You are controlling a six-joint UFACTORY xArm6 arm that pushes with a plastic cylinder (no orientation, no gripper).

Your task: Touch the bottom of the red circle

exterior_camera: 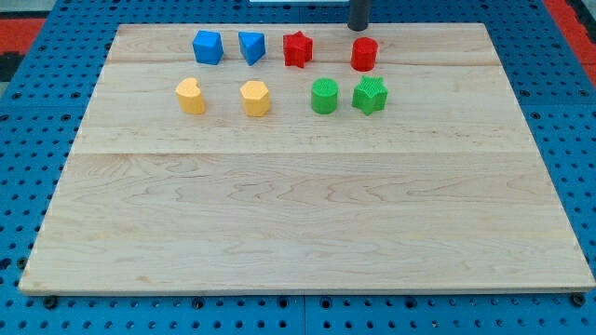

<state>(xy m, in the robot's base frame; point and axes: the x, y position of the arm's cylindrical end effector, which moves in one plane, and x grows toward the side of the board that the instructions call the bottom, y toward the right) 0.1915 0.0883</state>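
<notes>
The rod is coming into view at the top edge, and my tip (pixel 358 28) is sitting just above the red circle (pixel 364 54), near it but with a sliver of wood showing between them; there are no jaws on this arm, so nothing is being pinched or spread. The red circle is standing at the right end of the upper row on the wooden tabletop (pixel 298 214), with the red star (pixel 297 48) lying to its left, then the blue triangle-like block (pixel 251 46) and the blue cube (pixel 208 46) at the row's left end. Directly below the red circle the green star (pixel 370 95) is resting, close to it but apart, and just beside that the green circle (pixel 324 96) is sitting. Further to the view's left the yellow hexagon (pixel 255 98) and the yellow heart (pixel 191 96) are completing the lower row
</notes>
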